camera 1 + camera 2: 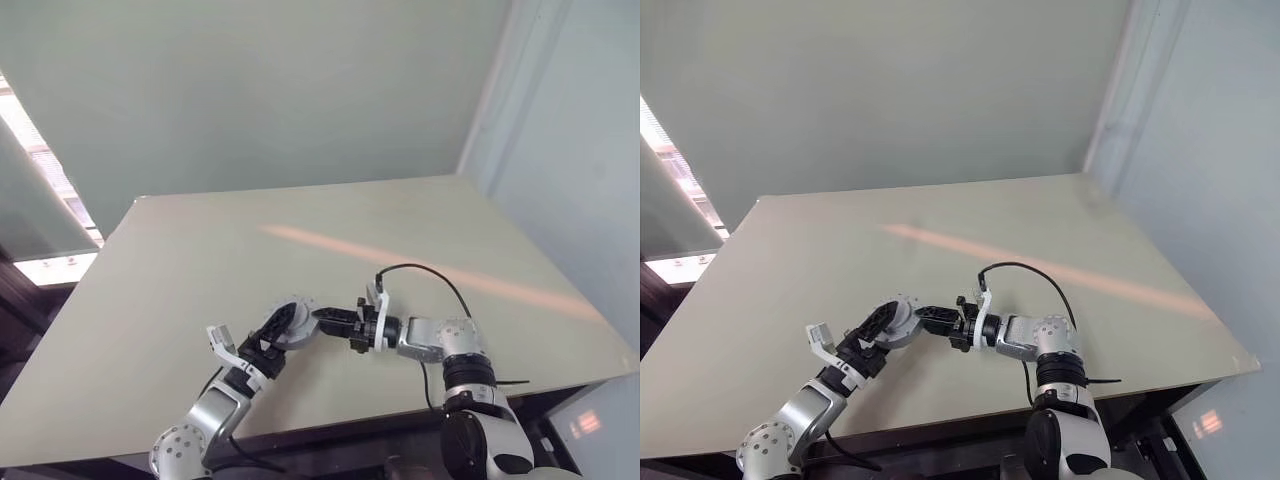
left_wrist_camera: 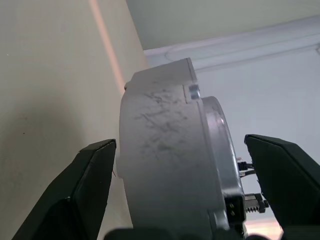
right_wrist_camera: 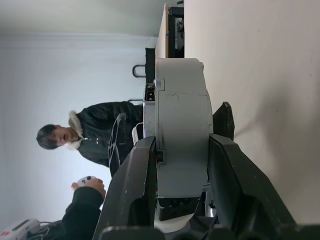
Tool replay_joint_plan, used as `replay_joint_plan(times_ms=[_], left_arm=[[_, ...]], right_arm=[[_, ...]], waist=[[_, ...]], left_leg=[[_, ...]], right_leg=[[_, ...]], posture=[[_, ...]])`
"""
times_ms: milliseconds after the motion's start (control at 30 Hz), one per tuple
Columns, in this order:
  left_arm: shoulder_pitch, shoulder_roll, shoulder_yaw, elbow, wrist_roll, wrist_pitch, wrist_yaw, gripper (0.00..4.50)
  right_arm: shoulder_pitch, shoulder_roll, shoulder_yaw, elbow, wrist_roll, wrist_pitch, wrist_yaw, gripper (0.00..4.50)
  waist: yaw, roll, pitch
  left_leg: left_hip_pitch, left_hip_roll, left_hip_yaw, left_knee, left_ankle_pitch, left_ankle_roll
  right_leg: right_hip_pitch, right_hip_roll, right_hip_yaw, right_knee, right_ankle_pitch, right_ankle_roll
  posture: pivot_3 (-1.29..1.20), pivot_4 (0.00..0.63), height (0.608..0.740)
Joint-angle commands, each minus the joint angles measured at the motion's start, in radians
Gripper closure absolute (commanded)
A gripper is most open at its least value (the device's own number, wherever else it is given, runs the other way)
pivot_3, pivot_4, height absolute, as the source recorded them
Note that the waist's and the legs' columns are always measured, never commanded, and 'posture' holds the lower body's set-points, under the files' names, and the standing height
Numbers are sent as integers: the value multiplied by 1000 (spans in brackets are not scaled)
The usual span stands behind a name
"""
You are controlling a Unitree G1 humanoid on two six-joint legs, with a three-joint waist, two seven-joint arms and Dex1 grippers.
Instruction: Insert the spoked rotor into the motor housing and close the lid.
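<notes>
Counter [image 1: 420, 230] bare out to every edge. Right gripper [image 1: 322, 318] jaws clamp a grey scuffed disc, probably the motor housing [image 1: 292, 322]; left gripper [image 1: 268, 335] jaws spread wide around it, apparently not gripping.

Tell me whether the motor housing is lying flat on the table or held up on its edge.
Neither. The motor housing is held level, pinched across its flat faces by the right gripper, above the table.

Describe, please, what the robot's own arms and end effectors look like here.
Both arms are silver-grey metal with rounded joint housings. Each ends in white brackets and two black wedge-shaped fingers: the left end effector and the right end effector. A black cable loops from the right wrist back to its forearm.
</notes>
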Motion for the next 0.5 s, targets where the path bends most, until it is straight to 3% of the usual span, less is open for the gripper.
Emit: replay_joint_plan(times_ms=[33, 200, 400, 500], left_arm=[[-13, 8, -2, 2, -42, 0, 1, 622], [-12, 11, -10, 16, -60, 5, 3, 2282], [-12, 11, -27, 26, -67, -2, 2, 2309], [-18, 0, -21, 33, -75, -24, 0, 2322]], right_arm=[[-22, 33, -6, -58, 67, 7, 14, 3305], [-16, 31, -3, -68, 75, 11, 10, 3305], [1, 24, 30, -102, 68, -20, 32, 3305], [8, 25, 38, -110, 60, -58, 32, 2351]], waist=[[0, 0, 0], [0, 0, 0], [0, 0, 0], [0, 0, 0]], left_leg=[[0, 0, 0, 0, 0, 0], [0, 0, 0, 0, 0, 0], [0, 0, 0, 0, 0, 0], [0, 0, 0, 1, 0, 0]], right_leg=[[0, 0, 0, 0, 0, 0], [0, 0, 0, 0, 0, 0], [0, 0, 0, 0, 0, 0], [0, 0, 0, 0, 0, 0]], posture=[[0, 0, 740], [0, 0, 740], [0, 0, 740], [0, 0, 740]])
